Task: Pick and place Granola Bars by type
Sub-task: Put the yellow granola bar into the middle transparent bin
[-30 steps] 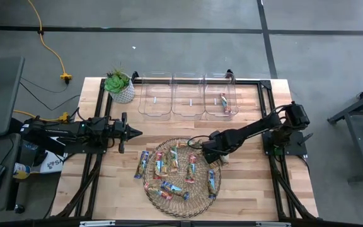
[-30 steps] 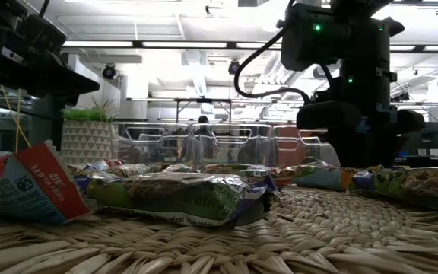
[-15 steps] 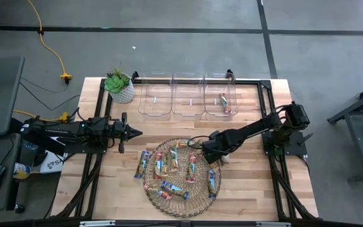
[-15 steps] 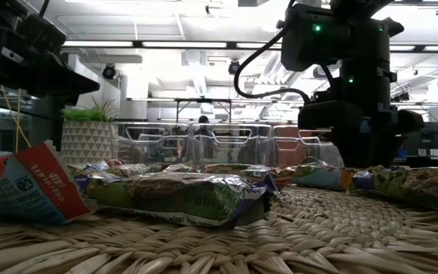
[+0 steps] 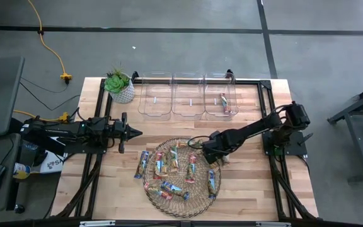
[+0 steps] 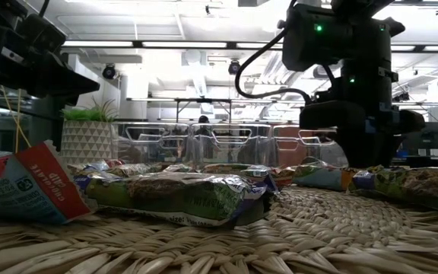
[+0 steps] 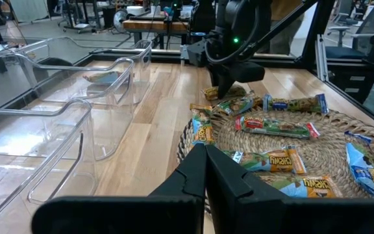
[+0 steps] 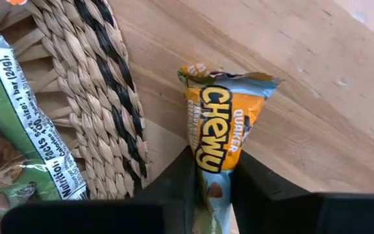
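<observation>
Several granola bars (image 5: 176, 169) in blue, green and red wrappers lie on the round wicker mat (image 5: 194, 200). One more bar (image 5: 225, 103) lies in the rightmost clear bin. An orange-and-blue Chewy bar (image 8: 219, 130) lies on the wood just off the mat's right rim. My right gripper (image 5: 217, 157) is down at that bar and shut on it. My left gripper (image 5: 137, 132) is shut and hovers over the table's left part, pointing at the mat; its closed fingers (image 7: 205, 156) show in the left wrist view. My right gripper pinches the Chewy bar between its two fingers, across the bar's width, near its middle. The fingers come from above, pointing almost straight down. Part of the bar runs forward from the fingers, and its crimped far end (image 8: 229, 79) lies on the wooden table beside the mat's rim.
Three clear plastic bins (image 5: 188, 96) stand in a row along the far edge. A potted plant (image 5: 120, 86) sits at the far left corner. Bare wood lies between bins and mat and on both sides of the mat (image 7: 343, 136).
</observation>
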{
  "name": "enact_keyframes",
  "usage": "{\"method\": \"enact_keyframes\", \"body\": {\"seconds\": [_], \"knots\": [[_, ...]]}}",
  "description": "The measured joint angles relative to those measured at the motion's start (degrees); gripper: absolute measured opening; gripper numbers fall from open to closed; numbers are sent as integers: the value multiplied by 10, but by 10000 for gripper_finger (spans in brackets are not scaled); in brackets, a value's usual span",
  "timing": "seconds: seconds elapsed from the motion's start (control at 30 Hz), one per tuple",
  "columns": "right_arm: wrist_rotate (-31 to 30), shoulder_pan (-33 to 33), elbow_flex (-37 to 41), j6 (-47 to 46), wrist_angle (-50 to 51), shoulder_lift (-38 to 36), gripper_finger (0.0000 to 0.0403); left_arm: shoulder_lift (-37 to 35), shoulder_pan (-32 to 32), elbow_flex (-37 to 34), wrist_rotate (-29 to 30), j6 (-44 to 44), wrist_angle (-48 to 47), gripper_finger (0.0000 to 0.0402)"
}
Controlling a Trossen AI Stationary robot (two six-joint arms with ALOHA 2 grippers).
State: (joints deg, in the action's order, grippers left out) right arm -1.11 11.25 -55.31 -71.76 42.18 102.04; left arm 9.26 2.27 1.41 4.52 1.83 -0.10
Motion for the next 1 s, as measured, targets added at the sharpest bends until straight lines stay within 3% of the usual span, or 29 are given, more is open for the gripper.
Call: {"method": "enact_keyframes", "body": {"seconds": [0.4,0.57,1.0], "knots": [[-30,-10,2,3,-2,-99,43,0,0,0,0,0,0,1],[-46,-10,1,50,-37,-140,40,0,0,0,0,0,0,1],[-47,-10,0,259,-271,-180,43,0,0,0,0,0,0,1]]}}
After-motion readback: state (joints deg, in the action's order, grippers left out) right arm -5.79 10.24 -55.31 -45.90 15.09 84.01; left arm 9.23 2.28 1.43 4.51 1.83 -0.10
